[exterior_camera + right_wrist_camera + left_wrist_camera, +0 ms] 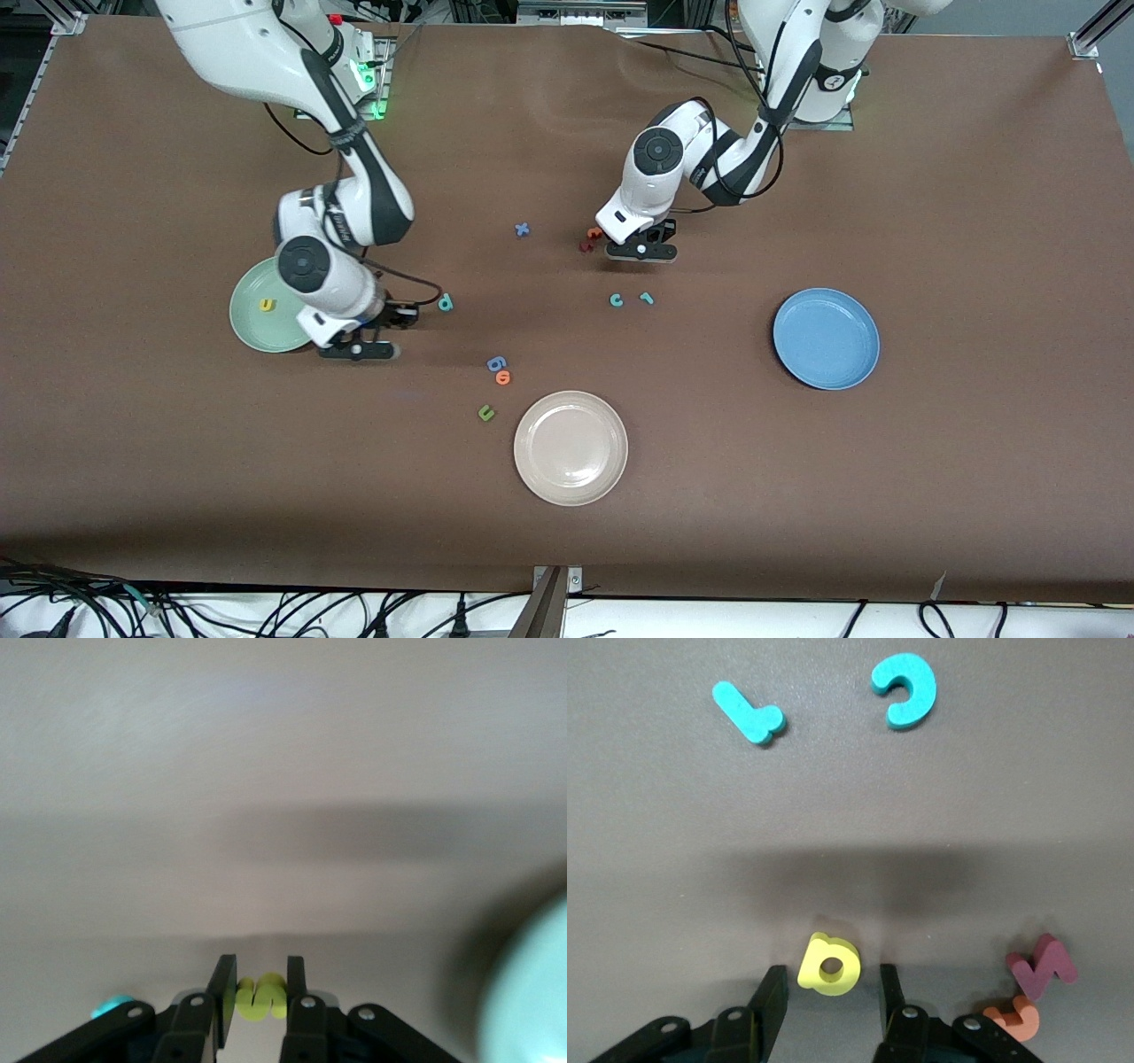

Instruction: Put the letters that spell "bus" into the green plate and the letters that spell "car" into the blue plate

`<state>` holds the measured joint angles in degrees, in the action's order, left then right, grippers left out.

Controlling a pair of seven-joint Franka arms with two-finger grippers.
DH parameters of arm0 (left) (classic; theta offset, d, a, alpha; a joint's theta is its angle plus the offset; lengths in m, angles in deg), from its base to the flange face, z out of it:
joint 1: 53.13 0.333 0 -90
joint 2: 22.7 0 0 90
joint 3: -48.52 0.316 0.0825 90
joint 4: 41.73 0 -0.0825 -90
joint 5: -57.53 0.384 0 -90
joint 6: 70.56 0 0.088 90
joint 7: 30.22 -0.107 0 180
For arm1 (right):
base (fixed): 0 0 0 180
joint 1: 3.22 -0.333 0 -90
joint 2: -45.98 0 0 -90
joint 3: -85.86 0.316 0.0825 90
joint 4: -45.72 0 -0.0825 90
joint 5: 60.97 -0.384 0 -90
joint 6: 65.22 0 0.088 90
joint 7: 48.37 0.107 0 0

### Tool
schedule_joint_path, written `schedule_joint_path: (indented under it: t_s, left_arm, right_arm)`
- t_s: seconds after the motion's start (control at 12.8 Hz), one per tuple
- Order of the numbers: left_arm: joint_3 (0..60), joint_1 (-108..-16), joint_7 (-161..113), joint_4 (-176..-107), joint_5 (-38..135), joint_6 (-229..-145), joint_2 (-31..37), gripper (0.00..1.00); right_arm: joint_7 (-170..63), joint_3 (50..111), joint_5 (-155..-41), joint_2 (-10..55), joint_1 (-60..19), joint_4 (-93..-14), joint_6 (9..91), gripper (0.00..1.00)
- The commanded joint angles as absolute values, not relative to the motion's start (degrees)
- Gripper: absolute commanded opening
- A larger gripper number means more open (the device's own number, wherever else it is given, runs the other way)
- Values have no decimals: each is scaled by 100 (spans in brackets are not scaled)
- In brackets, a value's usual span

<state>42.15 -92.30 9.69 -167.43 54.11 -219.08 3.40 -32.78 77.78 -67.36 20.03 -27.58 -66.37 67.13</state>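
My right gripper (357, 350) is low over the table beside the green plate (252, 328), at the plate's edge toward the left arm's end. It is shut on the yellow "s" (261, 999), pinched between the fingers of the right gripper (261, 967). A yellow "u" (266, 305) lies in the green plate. The teal "b" (446, 303) lies on the table close by. My left gripper (833, 973) is open, its fingers on either side of the yellow "a" (830, 964) without touching it. The teal "c" (906, 689) and teal "r" (749, 713) lie nearer the front camera. The blue plate (826, 338) holds nothing.
A dark red letter (1044, 966) and an orange letter (1014, 1019) lie right beside the left gripper (640, 251). A blue "x" (522, 229) lies mid-table. A blue "g" (496, 363), an orange "o" (503, 377) and an olive "u" (485, 412) lie by the cream plate (570, 447).
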Motion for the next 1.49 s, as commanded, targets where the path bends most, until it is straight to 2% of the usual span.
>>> schedule_joint_path:
  t_s: [0.0, 0.39, 0.7, 0.86, 0.94, 1.02, 1.1, 1.25, 1.41]
  left_arm:
    - [4290, -9268, 1100, -16636, 5586, -21936, 446, 51]
    - [4307, -9259, 1100, -16583, 5586, -21936, 490, 51]
    - [4307, -9259, 1100, -16539, 5586, -21945, 543, 50]
    - [4325, -9259, 1100, -16539, 5586, -21945, 543, 45]
    - [4325, -9259, 1100, -16539, 5586, -21945, 543, 43]
    - [4325, -9259, 1100, -16539, 5586, -21945, 543, 40]
    - [4325, -9259, 1100, -16539, 5586, -21936, 543, 37]
    - [4325, -9259, 1100, -16539, 5586, -21936, 543, 36]
    - [4325, -9259, 1100, -16539, 5586, -21945, 551, 34]
  right_arm:
    - [-3299, 7323, -6748, 2558, -2765, -6784, 6039, 5]
    - [-4062, 6417, -6730, 2445, -2722, -7362, 6107, 7]
    - [-4643, 6380, -6765, 2076, -2616, -8005, 7169, 7]
    - [-4950, 6389, -6809, 1996, -2432, -8014, 7189, 8]
    - [-4987, 6389, -6809, 1996, -2414, -8006, 7189, 15]
    - [-4987, 6389, -6809, 1988, -2414, -8006, 7189, 38]
    - [-4987, 6389, -6809, 1987, -2414, -8006, 7189, 69]
    - [-4987, 6389, -6809, 2031, -2414, -7971, 7163, 98]
    - [-4873, 6459, -6818, 2258, -2458, -7936, 7014, 98]
